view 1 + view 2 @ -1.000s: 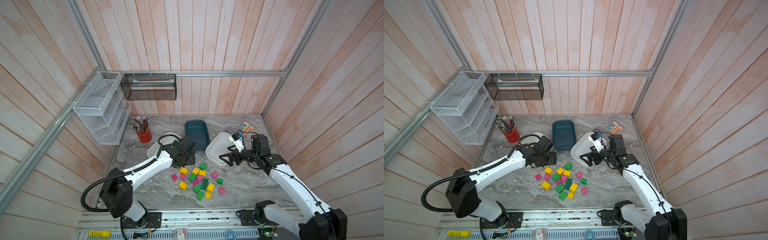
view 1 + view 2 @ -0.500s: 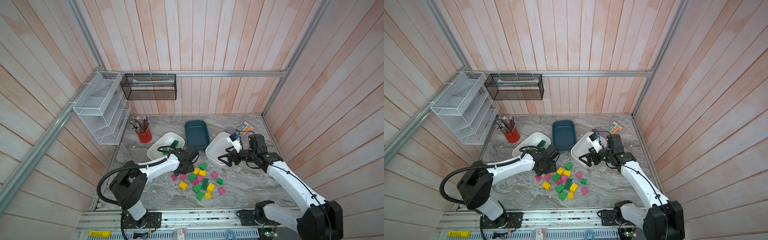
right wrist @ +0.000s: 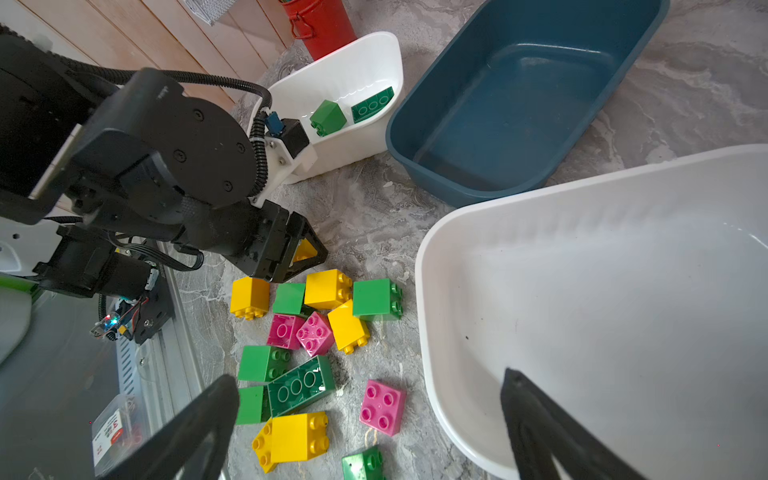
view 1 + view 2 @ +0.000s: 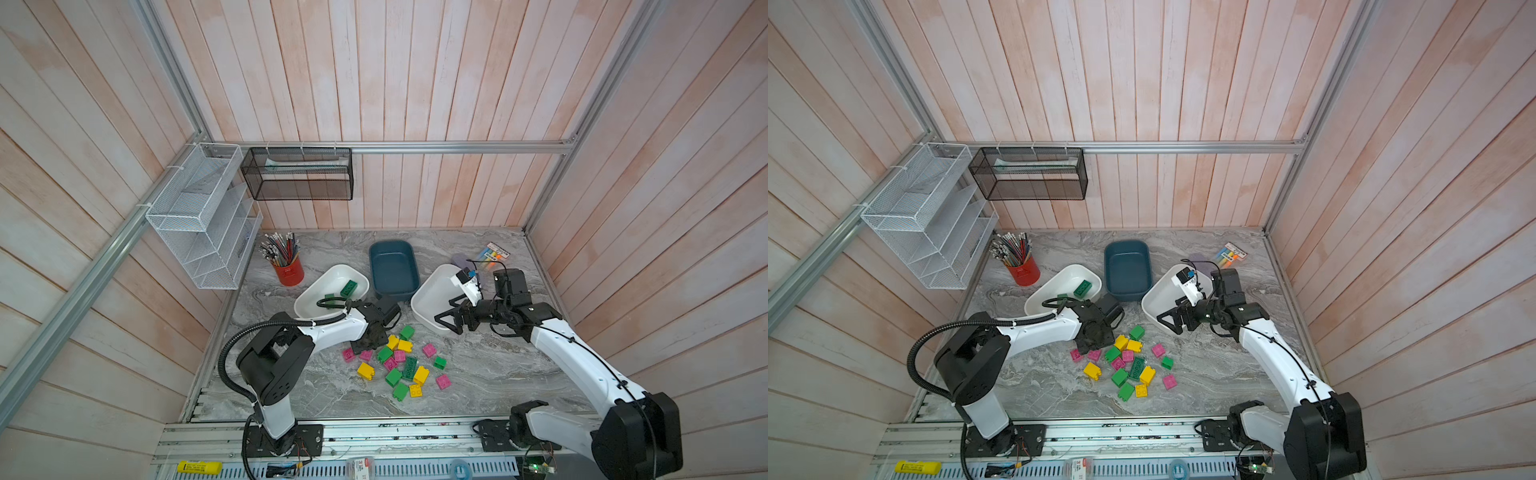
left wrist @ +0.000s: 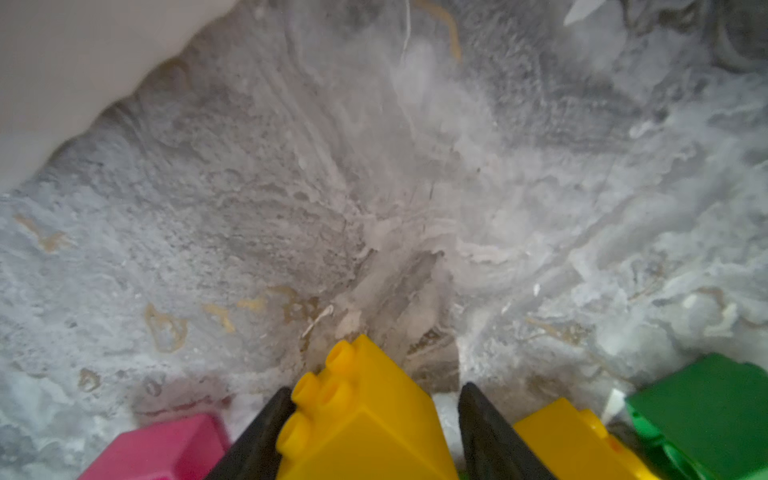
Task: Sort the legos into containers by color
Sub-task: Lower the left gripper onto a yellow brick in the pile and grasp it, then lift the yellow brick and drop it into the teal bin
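Your left tool (image 5: 376, 388) straddles a yellow studded brick (image 5: 361, 419), unpinched, open marbled table (image 5: 291, 187) ahead; right tool (image 3: 369, 376) spread above a white tub (image 3: 419, 257) rim.

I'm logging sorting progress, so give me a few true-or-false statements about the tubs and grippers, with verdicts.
1. One white tub holds two green bricks. True.
2. The teal tub holds pink bricks. False: it is empty.
3. The right gripper grips a brick. False: it is open and empty, at the near edge of the other white tub.
4. The fingers of the left gripper flank a yellow brick. True.
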Controlling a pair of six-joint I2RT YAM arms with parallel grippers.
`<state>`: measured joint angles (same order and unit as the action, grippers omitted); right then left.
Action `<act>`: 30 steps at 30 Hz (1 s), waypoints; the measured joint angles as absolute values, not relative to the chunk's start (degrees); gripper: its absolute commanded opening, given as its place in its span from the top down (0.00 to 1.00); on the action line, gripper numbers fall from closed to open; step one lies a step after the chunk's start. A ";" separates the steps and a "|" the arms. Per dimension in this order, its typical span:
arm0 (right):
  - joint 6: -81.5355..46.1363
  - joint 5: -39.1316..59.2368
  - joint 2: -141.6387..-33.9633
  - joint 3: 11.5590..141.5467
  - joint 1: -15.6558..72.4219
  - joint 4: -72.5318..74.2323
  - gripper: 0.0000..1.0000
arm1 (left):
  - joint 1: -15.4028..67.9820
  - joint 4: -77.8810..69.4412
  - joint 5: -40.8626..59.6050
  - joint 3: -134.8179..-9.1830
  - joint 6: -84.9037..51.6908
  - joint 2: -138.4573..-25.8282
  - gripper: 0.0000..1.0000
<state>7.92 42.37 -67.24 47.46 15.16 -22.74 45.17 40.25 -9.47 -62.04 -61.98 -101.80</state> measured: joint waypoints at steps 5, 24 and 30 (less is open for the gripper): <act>7.94 42.37 -67.07 47.44 15.16 -22.76 0.02 | 45.01 39.94 -9.96 -62.85 -61.89 -102.67 0.43; 7.94 42.37 -65.71 47.44 14.50 -22.83 0.02 | 44.66 43.92 -11.42 -70.57 -53.25 -102.94 0.63; 7.27 42.37 -64.95 48.05 14.50 -22.76 0.02 | 41.39 45.08 -10.92 -80.88 -45.95 -100.92 0.63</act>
